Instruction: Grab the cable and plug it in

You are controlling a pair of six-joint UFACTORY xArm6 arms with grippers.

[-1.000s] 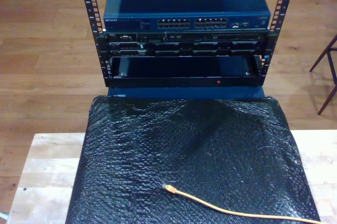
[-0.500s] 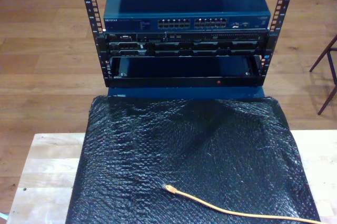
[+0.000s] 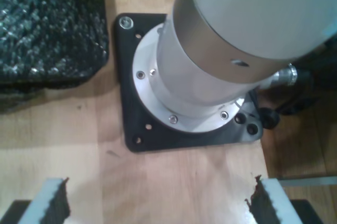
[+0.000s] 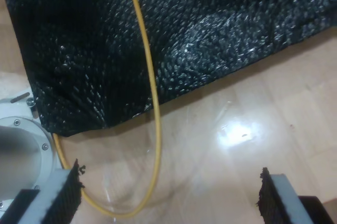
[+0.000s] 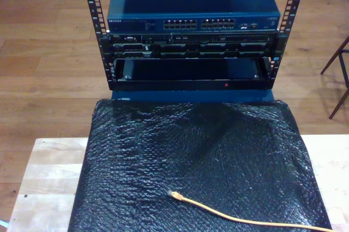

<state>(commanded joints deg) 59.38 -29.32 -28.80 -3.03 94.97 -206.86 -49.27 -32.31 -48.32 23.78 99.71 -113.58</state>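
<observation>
The yellow-orange cable (image 5: 229, 218) lies on a black bubble-wrap sheet (image 5: 207, 150) near the front of the exterior view. Its small plug (image 5: 174, 194) points toward that view's left, and the rest runs off to the lower right. In the second wrist view the cable (image 4: 152, 84) crosses the sheet and loops onto the wooden table between the fingers (image 4: 68, 192) of my second gripper (image 4: 171, 195). That gripper is open above the loop and holds nothing. My first gripper (image 3: 158, 203) is open too, hanging over bare wood beside an arm's round base (image 3: 210, 76).
A blue network switch (image 5: 193, 16) with rows of ports sits atop a black rack (image 5: 191, 60) beyond the sheet. A black mounting plate (image 3: 137, 129) holds the arm's base on the wooden table (image 5: 49, 177). Chair legs (image 5: 338, 73) stand at the exterior view's right.
</observation>
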